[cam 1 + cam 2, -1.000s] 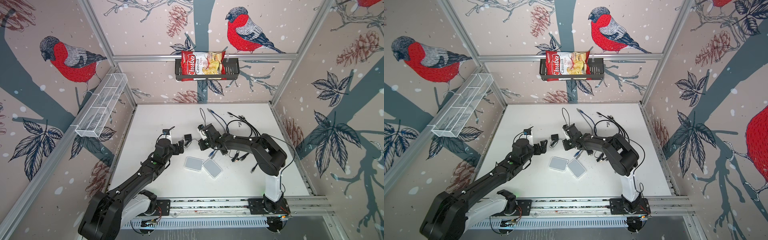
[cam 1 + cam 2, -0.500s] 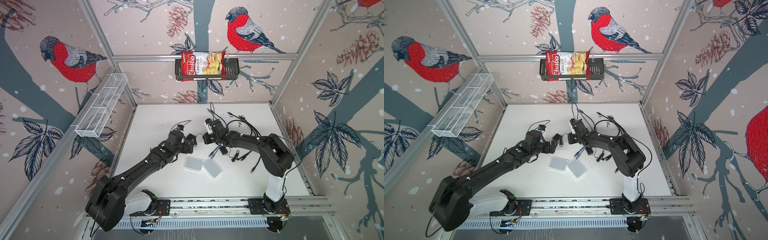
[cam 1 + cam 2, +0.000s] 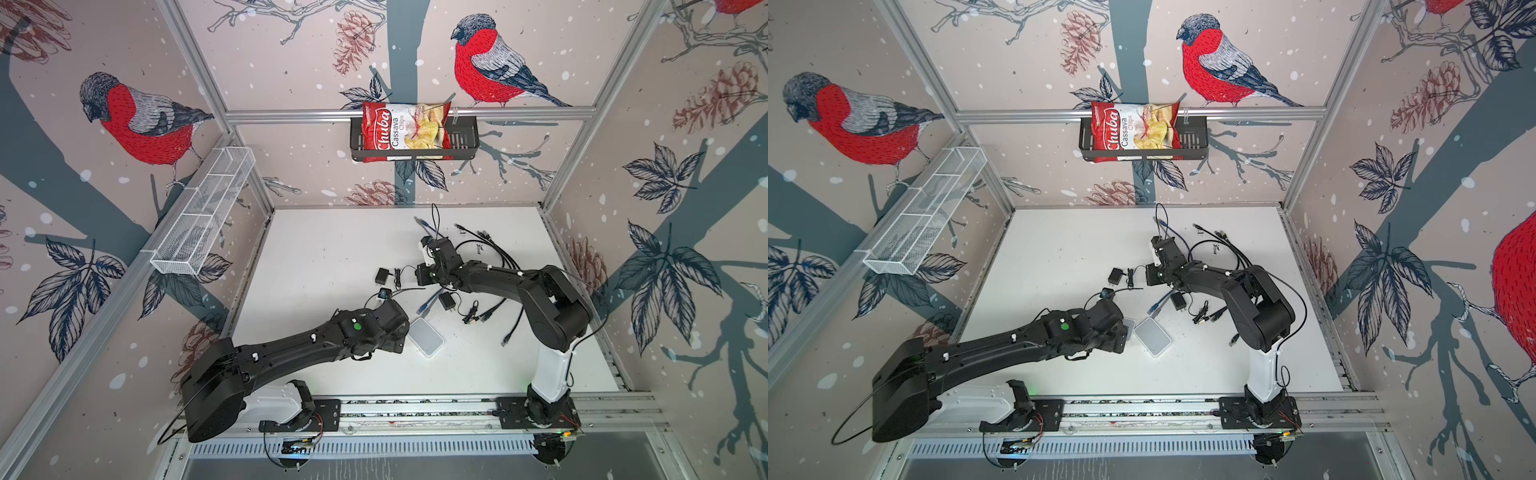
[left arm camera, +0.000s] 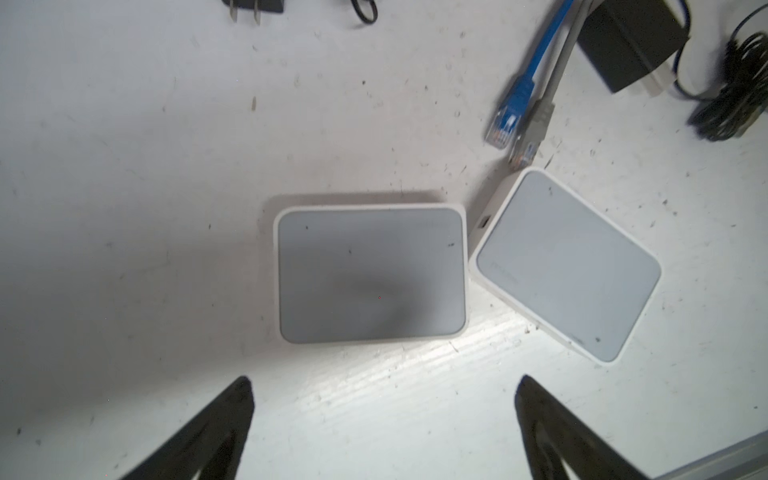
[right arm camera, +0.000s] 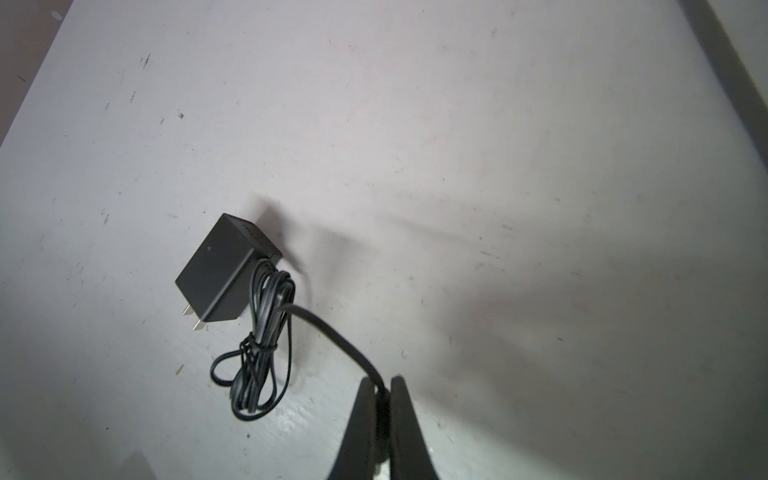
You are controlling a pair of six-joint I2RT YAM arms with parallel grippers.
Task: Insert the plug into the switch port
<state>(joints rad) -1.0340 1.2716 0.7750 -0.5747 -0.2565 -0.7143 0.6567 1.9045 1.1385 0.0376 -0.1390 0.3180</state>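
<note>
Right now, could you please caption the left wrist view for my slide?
Open jaws hover by the straight switch; tilted switch beside it, blue plug and grey plug beyond.

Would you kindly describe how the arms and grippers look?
The left arm and right arm are matte black with white base segments and thin black looping cables; the left bears a green dot. The left gripper and right gripper have black tapering fingers.
</note>
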